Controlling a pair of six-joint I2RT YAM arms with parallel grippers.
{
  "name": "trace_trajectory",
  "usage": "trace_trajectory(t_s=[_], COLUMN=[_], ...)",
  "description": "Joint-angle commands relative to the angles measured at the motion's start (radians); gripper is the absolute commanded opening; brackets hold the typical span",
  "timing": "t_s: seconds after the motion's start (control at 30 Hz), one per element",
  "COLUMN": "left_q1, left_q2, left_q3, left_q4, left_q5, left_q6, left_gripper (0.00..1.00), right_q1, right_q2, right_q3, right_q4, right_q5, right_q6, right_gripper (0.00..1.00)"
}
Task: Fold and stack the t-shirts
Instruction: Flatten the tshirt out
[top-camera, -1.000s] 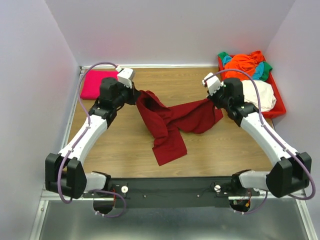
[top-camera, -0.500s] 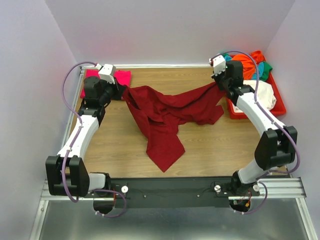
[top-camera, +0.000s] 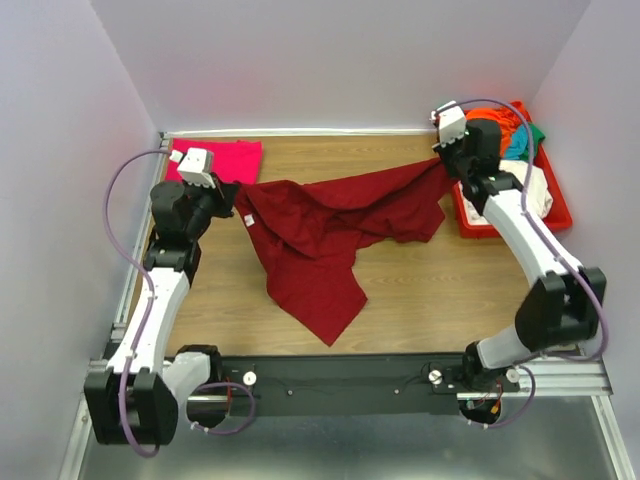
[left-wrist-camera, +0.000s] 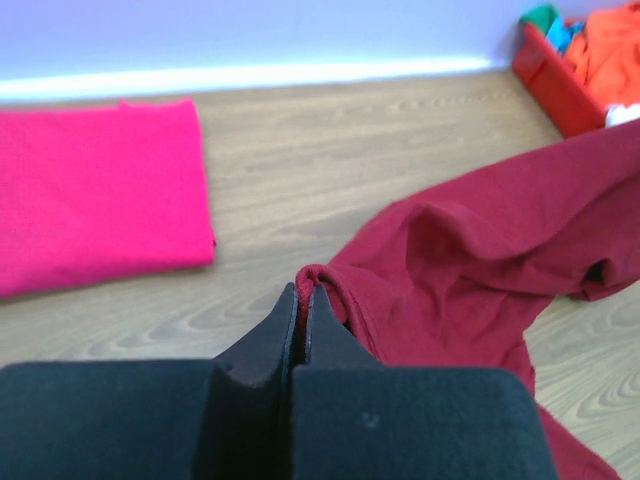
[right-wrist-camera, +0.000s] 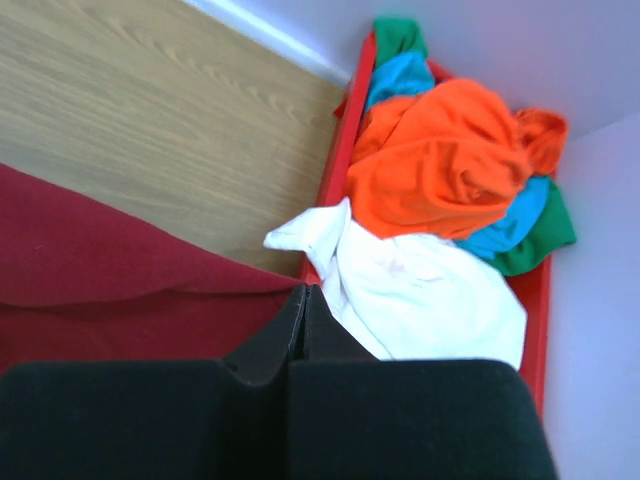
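The maroon t-shirt (top-camera: 330, 225) hangs stretched between my two grippers above the wooden table, its lower part draping down to the table. My left gripper (top-camera: 232, 195) is shut on the shirt's left edge, a fold of maroon cloth (left-wrist-camera: 430, 260) pinched between the fingertips (left-wrist-camera: 290, 310). My right gripper (top-camera: 447, 163) is shut on the shirt's right edge (right-wrist-camera: 120, 280). A folded magenta-pink t-shirt (top-camera: 222, 158) lies flat at the back left; it also shows in the left wrist view (left-wrist-camera: 95, 195).
A red plastic tray (top-camera: 556, 208) at the back right holds orange (right-wrist-camera: 440, 160), cream (right-wrist-camera: 420, 290), teal and green shirts. Walls close the left, back and right sides. The black arm rail (top-camera: 340, 375) runs along the near edge.
Both grippers have moved apart, left one leftward and right one toward the back right, pulling the maroon shirt from a bunched strip into a wider spread.
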Motion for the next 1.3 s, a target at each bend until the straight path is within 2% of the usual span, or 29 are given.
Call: trace_trajectory(t_s=[0.0, 0.17, 0.3, 0.33, 0.37, 0.47, 0.6, 0.67, 0.93, 1.03, 1.13, 1.23, 1.27], left_q1=[0.007, 0.007, 0.007, 0.007, 0.007, 0.007, -0.002, -0.011, -0.019, -0.019, -0.019, -0.019, -0.019], left_q2=[-0.123, -0.298, -0.422, -0.441, -0.465, -0.488, -0.513, -0.522, -0.576, -0.588, -0.610, -0.619, -0.616], left_q3=[-0.005, -0.040, -0.085, -0.083, -0.079, -0.010, 0.093, 0.148, 0.311, 0.319, 0.244, 0.115, 0.072], left_q4=[0.030, 0.090, 0.292, 0.323, 0.349, 0.378, 0.371, 0.369, 0.354, 0.339, 0.306, 0.273, 0.273], left_q5=[-0.048, -0.010, 0.043, 0.059, 0.100, 0.171, 0.290, 0.303, 0.228, 0.163, 0.042, -0.077, -0.102], left_q6=[0.006, 0.023, -0.035, -0.051, -0.083, -0.114, -0.140, -0.147, -0.150, -0.154, -0.152, -0.199, -0.225], left_gripper=[0.00, 0.00, 0.00, 0.00, 0.00, 0.00, 0.00, 0.00, 0.00, 0.00, 0.00, 0.00, 0.00], right_q1=[-0.008, -0.008, -0.008, -0.008, -0.008, -0.010, -0.060, -0.076, -0.148, -0.149, -0.151, -0.149, -0.151], right_q2=[-0.184, -0.393, -0.436, -0.439, -0.450, -0.447, -0.459, -0.468, -0.439, -0.396, -0.356, -0.324, -0.318], right_q3=[-0.046, -0.077, 0.099, 0.100, 0.182, 0.360, 0.480, 0.512, 0.703, 0.738, 0.712, 0.594, 0.497], right_q4=[0.036, -0.036, -0.224, -0.225, -0.280, -0.384, -0.436, -0.452, -0.469, -0.463, -0.429, -0.380, -0.365], right_q5=[-0.075, -0.135, -0.206, -0.227, -0.264, -0.295, -0.339, -0.341, -0.309, -0.306, -0.325, -0.373, -0.391], right_q6=[-0.007, -0.013, 0.033, 0.039, 0.046, 0.049, 0.027, 0.023, 0.038, 0.042, 0.065, 0.082, 0.085], right_gripper=[0.01, 0.01, 0.01, 0.01, 0.01, 0.01, 0.01, 0.01, 0.01, 0.01, 0.01, 0.01, 0.01])
